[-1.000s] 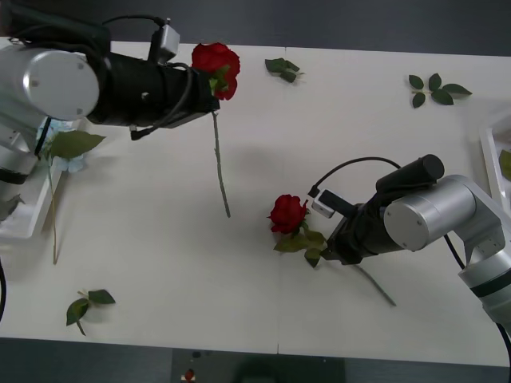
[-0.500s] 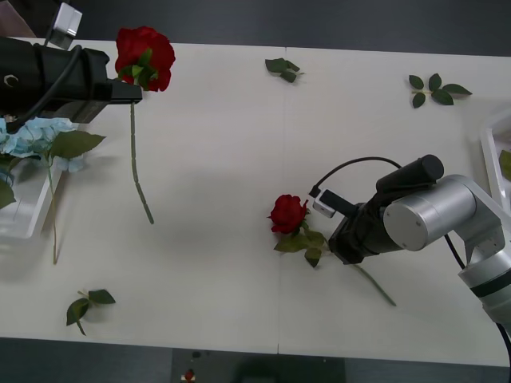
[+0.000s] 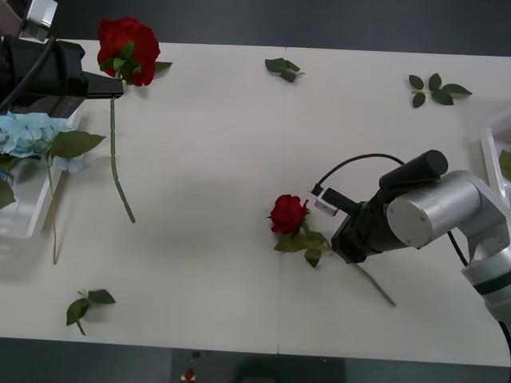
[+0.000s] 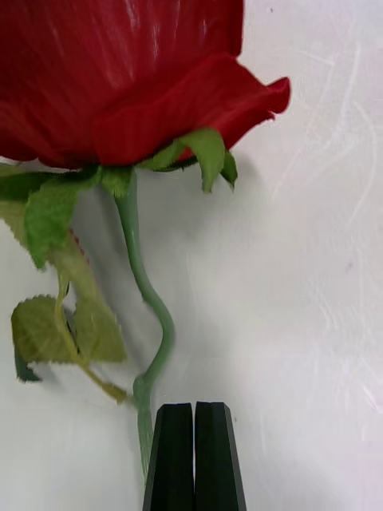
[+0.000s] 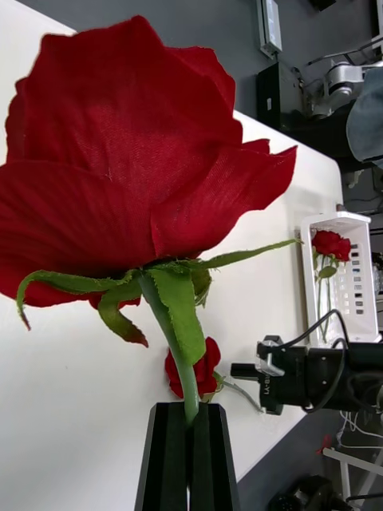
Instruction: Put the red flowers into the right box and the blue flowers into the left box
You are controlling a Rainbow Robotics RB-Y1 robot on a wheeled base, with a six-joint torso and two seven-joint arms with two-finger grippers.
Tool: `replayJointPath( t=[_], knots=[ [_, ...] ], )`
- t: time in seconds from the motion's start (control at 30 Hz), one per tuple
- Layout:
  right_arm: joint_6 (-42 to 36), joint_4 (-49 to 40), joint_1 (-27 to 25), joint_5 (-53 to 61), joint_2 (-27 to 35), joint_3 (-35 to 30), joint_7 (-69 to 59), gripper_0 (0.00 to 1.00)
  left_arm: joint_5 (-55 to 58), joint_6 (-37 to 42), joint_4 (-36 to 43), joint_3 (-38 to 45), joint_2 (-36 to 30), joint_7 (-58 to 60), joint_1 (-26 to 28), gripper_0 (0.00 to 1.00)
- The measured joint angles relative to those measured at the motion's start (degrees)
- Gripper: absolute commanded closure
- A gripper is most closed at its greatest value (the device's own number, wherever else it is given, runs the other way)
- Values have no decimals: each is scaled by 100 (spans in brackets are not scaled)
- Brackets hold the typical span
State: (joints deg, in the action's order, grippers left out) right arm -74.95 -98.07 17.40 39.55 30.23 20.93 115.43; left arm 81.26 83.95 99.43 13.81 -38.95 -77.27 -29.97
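Observation:
My left gripper [image 3: 118, 88] is shut on the stem of a red rose [image 3: 126, 48], held above the table's far left corner with the stem hanging down. In the left wrist view the black fingers [image 5: 171, 455] pinch that stem under the bloom [image 5: 120, 184]. A pale-blue hydrangea [image 3: 32, 134] lies in the left box [image 3: 22, 219]. A second red rose [image 3: 287, 214] lies mid-table. My right gripper [image 3: 335, 242] sits low by its stem. Its fingertips [image 4: 195, 411] are pressed together, with the stem [image 4: 152, 351] running just beside them. The right box [image 5: 339, 271] holds red roses.
Loose green leaf sprigs lie at the far middle [image 3: 281, 69], the far right [image 3: 435, 88] and the near left [image 3: 88, 305]. The hydrangea's stem [image 3: 53, 215] hangs over the left box's rim. The right box's rim [image 3: 489, 152] shows at the right edge.
My left arm has carried the held rose leftward, from the far middle to the far left corner beside the left box. The right arm and the lying rose have barely moved.

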Motion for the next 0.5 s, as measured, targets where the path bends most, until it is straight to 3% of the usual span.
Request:
replayJointPath(
  t=[0.03,0.07,0.1,0.17,0.5],
  knots=[
    [-25,-37,0,1,0,-39,0,50,0,0,0,0,0,0,0,100],
    [-48,-70,0,4,0,-71,0,24,0,0,0,0,0,0,0,100],
    [-69,-95,0,12,0,-96,0,10,1,-4,0,0,0,0,0,100],
    [-90,-123,0,63,0,-131,-1,6,14,-36,0,0,0,0,0,100],
    [-305,-78,0,-28,-12,-119,-10,6,22,-96,0,0,0,0,0,100]
  ],
)
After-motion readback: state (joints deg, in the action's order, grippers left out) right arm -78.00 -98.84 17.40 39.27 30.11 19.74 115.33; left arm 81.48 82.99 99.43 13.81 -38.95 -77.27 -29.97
